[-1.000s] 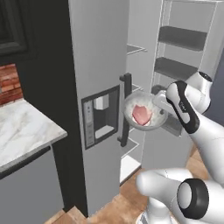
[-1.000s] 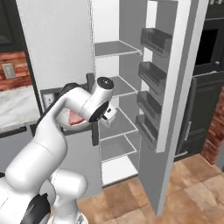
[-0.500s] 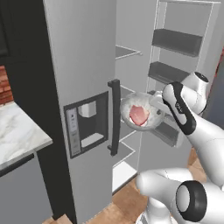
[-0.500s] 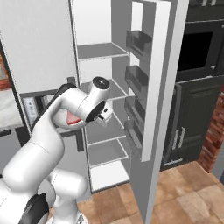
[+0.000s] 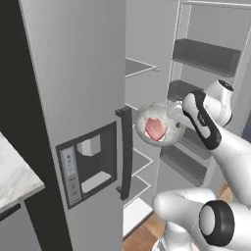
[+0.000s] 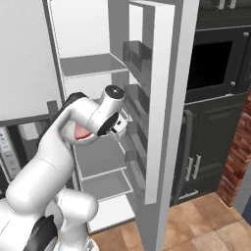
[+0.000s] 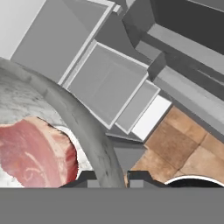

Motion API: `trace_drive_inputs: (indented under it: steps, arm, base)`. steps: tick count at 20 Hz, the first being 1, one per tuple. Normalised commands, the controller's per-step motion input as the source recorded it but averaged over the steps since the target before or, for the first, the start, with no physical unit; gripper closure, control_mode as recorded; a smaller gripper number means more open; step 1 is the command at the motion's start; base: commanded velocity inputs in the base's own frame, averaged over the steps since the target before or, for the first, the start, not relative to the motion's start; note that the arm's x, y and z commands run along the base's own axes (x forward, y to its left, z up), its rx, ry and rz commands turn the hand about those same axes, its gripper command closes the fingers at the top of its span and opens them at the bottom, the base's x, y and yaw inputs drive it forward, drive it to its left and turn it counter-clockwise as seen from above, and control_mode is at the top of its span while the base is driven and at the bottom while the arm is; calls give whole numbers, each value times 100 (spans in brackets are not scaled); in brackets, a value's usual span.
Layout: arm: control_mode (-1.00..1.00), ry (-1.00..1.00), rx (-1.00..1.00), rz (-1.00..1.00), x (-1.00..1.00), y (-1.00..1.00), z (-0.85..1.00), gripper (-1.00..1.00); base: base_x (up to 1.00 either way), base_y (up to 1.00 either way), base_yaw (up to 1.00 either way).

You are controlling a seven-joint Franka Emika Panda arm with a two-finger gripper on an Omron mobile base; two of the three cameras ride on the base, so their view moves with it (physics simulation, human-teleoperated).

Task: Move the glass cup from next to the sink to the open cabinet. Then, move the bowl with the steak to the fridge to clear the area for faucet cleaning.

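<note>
- Steak (image 5: 155, 129) rides in the bowl (image 5: 159, 124), pink slab lying against the inside, though the bowl is being carried tipped steeply on its side.
- Gripper (image 7: 125, 175) is pinched onto the bowl's rim at the bowl's 3 o'clock side in the left base view; from the hand view the thick translucent rim runs straight down between the two dark tips, which stand close together on it.
- Grip on the edge rather than under the base leaves the bowl hanging out to one side of the wrist, which I'd judge makes it prone to tipping further if the hand rolls.
- Fridge (image 5: 83, 93) stands with one door open; the bowl hangs in front of the opening, just past the dark vertical handle (image 5: 126, 152) of the closed dispenser door.
- Grey shelves (image 6: 90, 63) sit at 12 o'clock above the arm in the right base view, and more lie at 6 o'clock below it, all bare as far as I can see.
- Open door (image 6: 162, 108) with its bins stands at 3 o'clock of the arm, near the elbow's path.
- Bowl is not yet resting on any shelf; setting it down looks like the step in hand.
</note>
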Motion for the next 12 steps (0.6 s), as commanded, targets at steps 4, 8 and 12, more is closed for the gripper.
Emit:
trace_drive_inputs:
  steps: [4, 8, 12]
  arm:
    - [100, 0, 0, 0, 0, 0, 0, 100]
    - [-100, -1, 3, -17, 4, 0, 31, 100]
    - [-100, -1, 18, -33, -61, -4, 38, 100]
  base:
    - [54, 7, -14]
    - [6, 0, -5]
    - [0, 0, 0]
